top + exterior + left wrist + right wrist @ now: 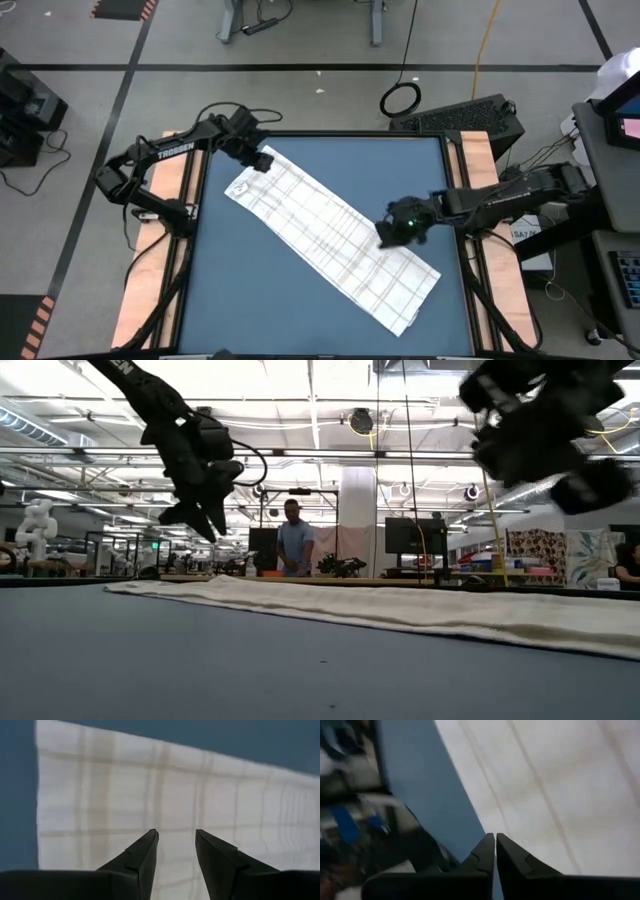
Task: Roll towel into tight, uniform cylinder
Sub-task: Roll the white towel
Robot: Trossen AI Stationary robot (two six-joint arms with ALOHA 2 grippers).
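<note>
White grid-lined towel flat, long strip | left gripper jaws parted, empty | right gripper jaws closed, empty

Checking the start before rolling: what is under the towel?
The towel lies flat and unrolled on the blue table; nothing bulges beneath it. The tabletop it covers cannot be seen.

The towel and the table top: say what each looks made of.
The towel: soft woven cloth, matte white with faint grey grid lines; it lies limp and flat, with slight waviness along its edge in the low view. The table: a smooth, matte blue surface, possibly a mat or laminate; which one is unclear. Its side rails look like pale wood.
</note>
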